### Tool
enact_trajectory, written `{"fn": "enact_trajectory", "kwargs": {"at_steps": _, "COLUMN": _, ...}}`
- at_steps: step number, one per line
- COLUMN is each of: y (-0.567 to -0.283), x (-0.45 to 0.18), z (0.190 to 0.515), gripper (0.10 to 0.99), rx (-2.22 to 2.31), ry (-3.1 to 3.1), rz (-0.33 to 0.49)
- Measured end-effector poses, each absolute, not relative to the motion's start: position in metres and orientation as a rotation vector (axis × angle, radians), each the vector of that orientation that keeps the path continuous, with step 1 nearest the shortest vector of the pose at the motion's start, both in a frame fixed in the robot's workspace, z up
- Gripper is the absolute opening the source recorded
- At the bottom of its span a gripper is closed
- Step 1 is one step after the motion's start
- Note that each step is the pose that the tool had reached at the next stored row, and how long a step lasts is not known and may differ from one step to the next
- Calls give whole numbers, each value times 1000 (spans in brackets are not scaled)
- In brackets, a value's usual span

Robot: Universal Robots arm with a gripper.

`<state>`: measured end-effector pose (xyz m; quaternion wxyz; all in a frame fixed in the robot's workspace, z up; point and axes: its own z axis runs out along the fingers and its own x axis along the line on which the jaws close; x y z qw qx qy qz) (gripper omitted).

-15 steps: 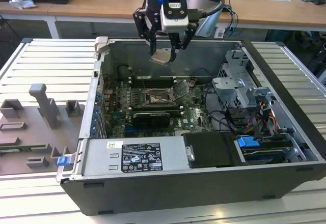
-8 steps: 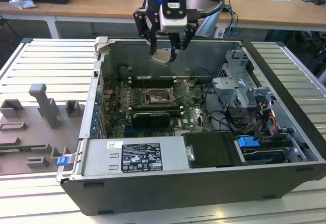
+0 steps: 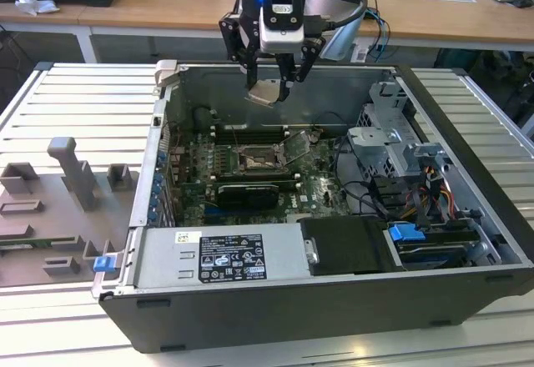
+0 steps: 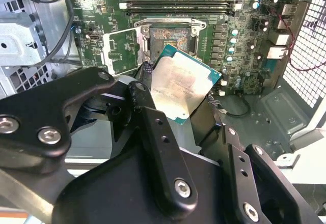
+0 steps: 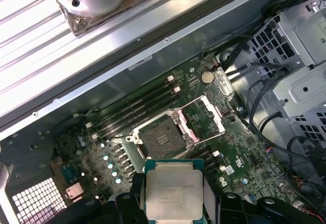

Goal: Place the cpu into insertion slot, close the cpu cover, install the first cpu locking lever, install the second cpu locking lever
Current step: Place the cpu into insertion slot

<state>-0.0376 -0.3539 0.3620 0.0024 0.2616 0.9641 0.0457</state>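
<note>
My gripper [image 3: 269, 83] hangs above the open computer case, shut on the cpu [image 3: 267, 93], a flat square chip with a pale metal face. In both wrist views the cpu [image 4: 181, 87] [image 5: 173, 189] sits clamped by its edges between the black fingers [image 4: 144, 99]. The insertion slot [image 3: 260, 160] [image 4: 171, 37] [image 5: 163, 139] lies uncovered on the green board below, its dark pin grid showing. The cpu cover [image 3: 299, 145] [image 4: 120, 51] [image 5: 205, 114] stands swung up beside the slot. The cpu is well above the slot, apart from it.
Long memory slots [image 3: 250, 133] run behind the socket, and a black card [image 3: 246, 193] lies in front. A power supply box [image 3: 221, 255] fills the case front; a drive cage [image 3: 400, 146] and cables sit at the exterior view's right. A grey fixture tray [image 3: 58, 208] lies outside.
</note>
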Motion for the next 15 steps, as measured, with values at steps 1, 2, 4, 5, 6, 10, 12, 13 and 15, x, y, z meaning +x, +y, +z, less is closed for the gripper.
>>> {"fn": "enact_trajectory", "kwargs": {"at_steps": 1, "y": -354, "x": -38, "z": 362, "gripper": 541, "rx": 826, "ry": 3023, "rz": 143}}
{"fn": "enact_trajectory", "kwargs": {"at_steps": 2, "y": -354, "x": -38, "z": 362, "gripper": 541, "rx": 831, "ry": 3021, "rz": 143}}
{"fn": "enact_trajectory", "kwargs": {"at_steps": 4, "y": -354, "x": -38, "z": 362, "gripper": 541, "rx": 841, "ry": 3018, "rz": 143}}
{"fn": "enact_trajectory", "kwargs": {"at_steps": 5, "y": -354, "x": -38, "z": 362, "gripper": 541, "rx": 853, "ry": 3014, "rz": 143}}
{"fn": "enact_trajectory", "kwargs": {"at_steps": 6, "y": -354, "x": -38, "z": 362, "gripper": 541, "rx": 860, "ry": 3012, "rz": 143}}
{"fn": "enact_trajectory", "kwargs": {"at_steps": 10, "y": -354, "x": -38, "z": 362, "gripper": 541, "rx": 886, "ry": 3004, "rz": 143}}
{"fn": "enact_trajectory", "kwargs": {"at_steps": 12, "y": -354, "x": -38, "z": 362, "gripper": 541, "rx": 909, "ry": 2996, "rz": 143}}
{"fn": "enact_trajectory", "kwargs": {"at_steps": 13, "y": -354, "x": -38, "z": 362, "gripper": 541, "rx": 920, "ry": 2992, "rz": 143}}
{"fn": "enact_trajectory", "kwargs": {"at_steps": 15, "y": -354, "x": -38, "z": 362, "gripper": 541, "rx": 936, "ry": 2987, "rz": 143}}
